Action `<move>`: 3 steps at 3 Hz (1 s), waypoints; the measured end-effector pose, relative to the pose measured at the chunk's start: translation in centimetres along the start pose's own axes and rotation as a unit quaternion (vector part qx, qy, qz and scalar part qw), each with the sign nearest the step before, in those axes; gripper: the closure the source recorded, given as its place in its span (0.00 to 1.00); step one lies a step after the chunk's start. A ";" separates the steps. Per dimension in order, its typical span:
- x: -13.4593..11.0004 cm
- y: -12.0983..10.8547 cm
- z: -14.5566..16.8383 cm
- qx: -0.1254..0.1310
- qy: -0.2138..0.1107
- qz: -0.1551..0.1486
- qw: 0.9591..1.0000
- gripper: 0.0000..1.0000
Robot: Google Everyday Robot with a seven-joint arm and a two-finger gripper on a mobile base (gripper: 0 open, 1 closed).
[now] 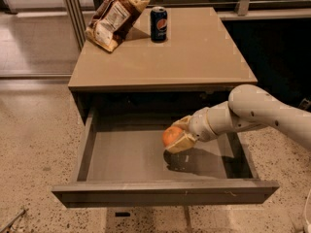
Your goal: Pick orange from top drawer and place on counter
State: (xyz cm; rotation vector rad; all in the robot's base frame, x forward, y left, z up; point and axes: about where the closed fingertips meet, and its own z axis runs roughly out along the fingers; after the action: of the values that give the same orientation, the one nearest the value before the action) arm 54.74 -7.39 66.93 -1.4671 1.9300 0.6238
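Observation:
The top drawer (121, 161) is pulled wide open below the tan counter (194, 57). My gripper (178, 136) reaches in from the right and is shut on the orange (171, 135). It holds the orange a little above the drawer's grey bottom, right of centre, with its shadow on the floor of the drawer below. The white arm (257, 113) runs off to the right edge of the camera view.
On the counter's far side stand a dark blue soda can (159, 24) and a brown snack bag (112, 18) at the back left corner. Speckled terrazzo floor (34, 144) lies left of the cabinet. A dark rail and shelf area lies behind and to the right.

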 end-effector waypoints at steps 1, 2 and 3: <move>-4.7 -1.0 -3.0 0.000 0.009 -0.002 1.000 1.00; -11.3 -2.4 -6.8 0.022 0.016 -0.029 0.999 1.00; -18.1 -3.0 -11.0 0.064 0.006 -0.079 0.995 1.00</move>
State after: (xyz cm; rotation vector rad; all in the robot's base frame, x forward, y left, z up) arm 58.77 -3.81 87.62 -1.5267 1.8054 0.4117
